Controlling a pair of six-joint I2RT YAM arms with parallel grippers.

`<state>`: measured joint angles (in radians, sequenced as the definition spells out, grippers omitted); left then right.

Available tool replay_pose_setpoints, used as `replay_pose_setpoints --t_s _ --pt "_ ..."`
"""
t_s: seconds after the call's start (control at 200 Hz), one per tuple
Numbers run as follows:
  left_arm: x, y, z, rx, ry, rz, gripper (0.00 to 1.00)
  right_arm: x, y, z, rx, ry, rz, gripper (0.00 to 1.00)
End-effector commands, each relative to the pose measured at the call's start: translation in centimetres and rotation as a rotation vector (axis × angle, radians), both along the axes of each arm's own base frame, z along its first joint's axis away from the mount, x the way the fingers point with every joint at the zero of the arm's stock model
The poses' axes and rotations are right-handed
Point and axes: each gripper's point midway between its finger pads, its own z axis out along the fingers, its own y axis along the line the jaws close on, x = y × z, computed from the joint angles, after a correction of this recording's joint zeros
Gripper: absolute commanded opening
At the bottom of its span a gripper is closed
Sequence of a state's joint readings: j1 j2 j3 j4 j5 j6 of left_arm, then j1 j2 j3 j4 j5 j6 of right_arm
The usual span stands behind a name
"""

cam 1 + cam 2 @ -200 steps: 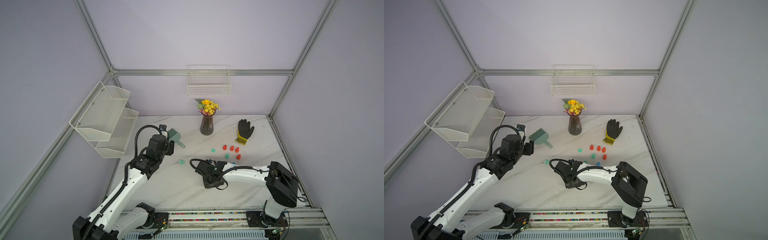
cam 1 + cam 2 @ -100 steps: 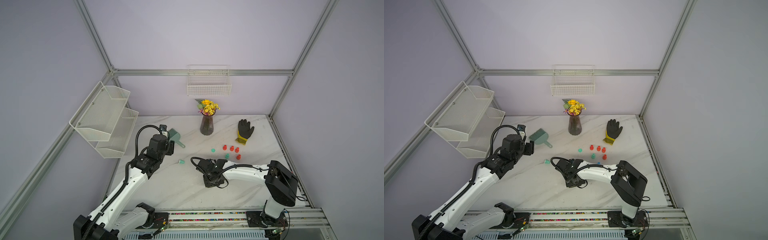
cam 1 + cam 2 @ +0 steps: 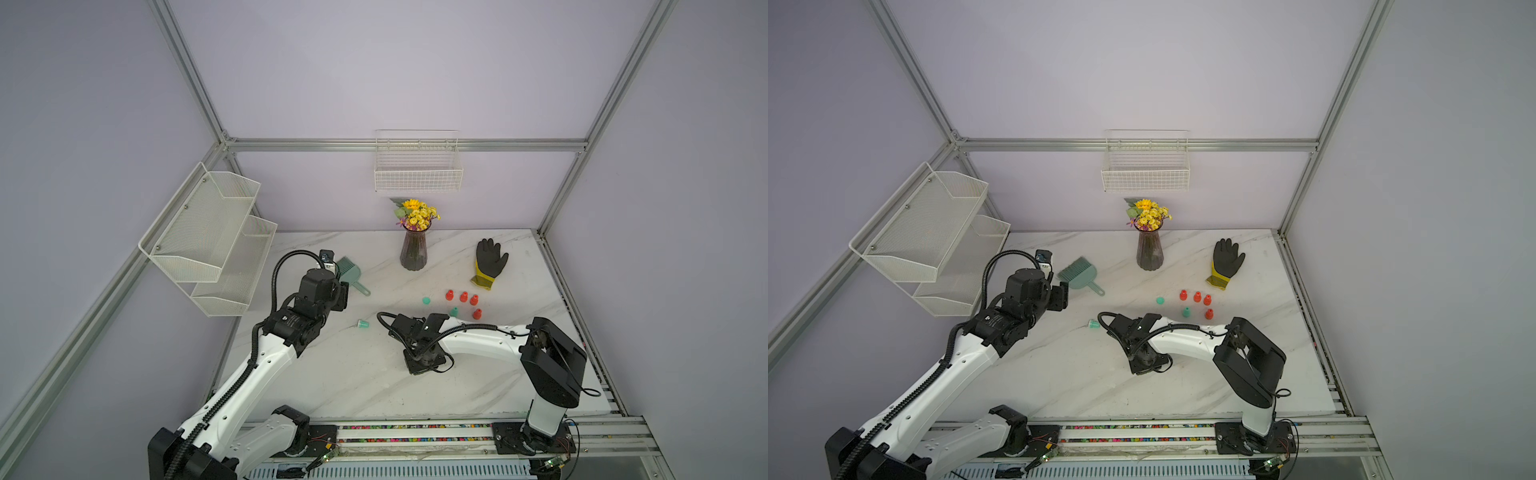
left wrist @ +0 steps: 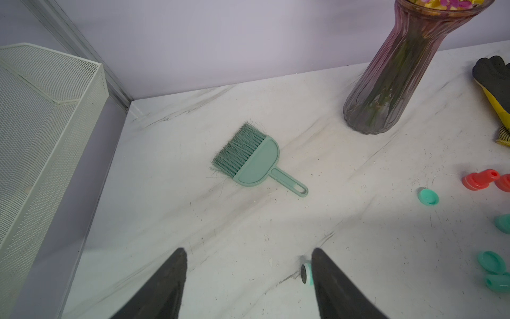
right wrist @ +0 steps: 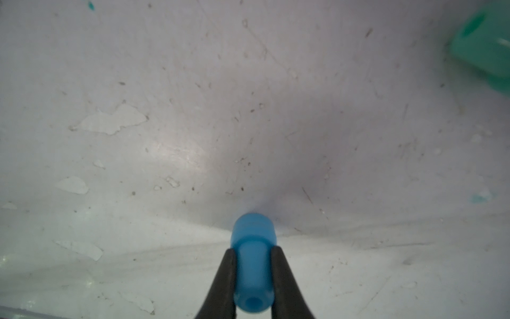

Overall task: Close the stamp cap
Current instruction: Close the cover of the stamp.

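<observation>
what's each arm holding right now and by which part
The right gripper holds the blue stamp, jaws clamped on its narrow stem, the wider end sticking out. The left gripper is open and holds nothing.

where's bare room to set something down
Widest: bare marble tabletop between the right arm and the front rail. Also between the green hand brush and the purple glass vase. Crowded: red and teal stamps beside the black-and-yellow glove.

Vase point(image 3: 413, 253), glove point(image 3: 490, 262) and brush point(image 3: 349, 272) lie on table point(image 3: 353, 374)
</observation>
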<state>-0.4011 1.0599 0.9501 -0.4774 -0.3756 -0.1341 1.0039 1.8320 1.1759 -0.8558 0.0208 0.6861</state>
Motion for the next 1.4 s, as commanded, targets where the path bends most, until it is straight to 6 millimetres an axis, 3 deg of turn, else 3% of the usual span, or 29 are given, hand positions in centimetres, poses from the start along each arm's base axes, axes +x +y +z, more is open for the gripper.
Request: replay_pose_setpoints --t_s 0.0,0.325,0.555,0.72,0.84,0.99,1.175,1.395 --pt "0.4 0.6 1.1 0.033 -0.033 0.018 0.71 -6.5 -3.9 -9.3 -0.152 0.317 0.059 0.00" --pt "0.4 0.7 1.0 0.040 -0.029 0.024 0.71 -6.2 -5.5 -10.1 -0.213 0.320 0.325 0.00" --pt "0.4 0.9 0.8 0.048 -0.025 0.030 0.71 -5.1 -4.8 -9.4 -0.216 0.286 0.346 0.00" --pt "0.5 0.9 1.0 0.048 -0.028 0.029 0.71 -3.1 -2.2 -6.1 -0.148 0.189 0.310 0.00" --pt "0.5 0.9 1.0 0.050 -0.031 0.031 0.71 -1.1 0.3 -2.5 -0.062 0.093 0.277 0.00" --pt "0.4 0.9 1.0 0.050 -0.031 0.032 0.71 0.9 1.0 1.9 -0.001 0.005 0.228 0.00" --pt "0.5 0.9 0.9 0.052 -0.027 0.031 0.71 2.9 -2.2 4.4 0.041 -0.027 0.081 0.00" --pt "0.6 0.7 0.7 0.052 -0.021 0.026 0.71 3.6 -9.0 3.4 0.003 -0.005 -0.096 0.00"
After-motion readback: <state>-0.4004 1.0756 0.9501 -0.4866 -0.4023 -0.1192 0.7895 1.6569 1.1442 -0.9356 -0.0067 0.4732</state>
